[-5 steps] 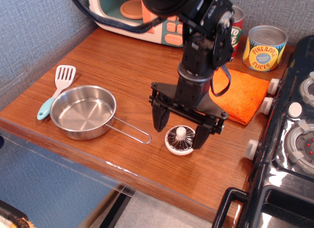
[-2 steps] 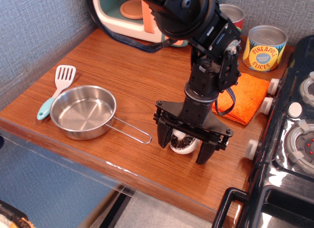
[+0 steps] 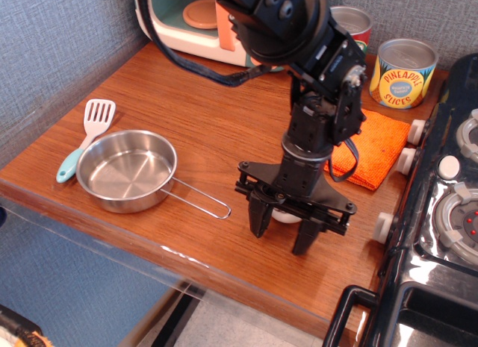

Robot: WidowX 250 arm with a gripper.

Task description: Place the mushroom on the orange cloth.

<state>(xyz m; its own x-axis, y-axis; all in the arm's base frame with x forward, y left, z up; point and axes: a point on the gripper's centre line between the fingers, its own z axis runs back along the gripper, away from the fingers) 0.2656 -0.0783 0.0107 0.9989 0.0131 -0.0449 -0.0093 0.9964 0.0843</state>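
The mushroom (image 3: 288,216) sits on the wooden counter and is mostly hidden; only a bit of its white rim shows between my fingers. My gripper (image 3: 281,241) is lowered over it, with its black fingers apart in front of it, closed to about the mushroom's width. The orange cloth (image 3: 376,148) lies on the counter behind and to the right of the gripper, partly covered by my arm.
A steel pan (image 3: 125,170) with a wire handle stands at the left, with a white and teal spatula (image 3: 84,136) beside it. A toy microwave (image 3: 196,20), a pineapple can (image 3: 403,72) and a red can (image 3: 354,23) line the back. A black toy stove (image 3: 447,213) borders the right.
My gripper has come down in front of the mushroom and its fingers have closed in from wide open. The mushroom's gills and stem knob, visible earlier, are now hidden.
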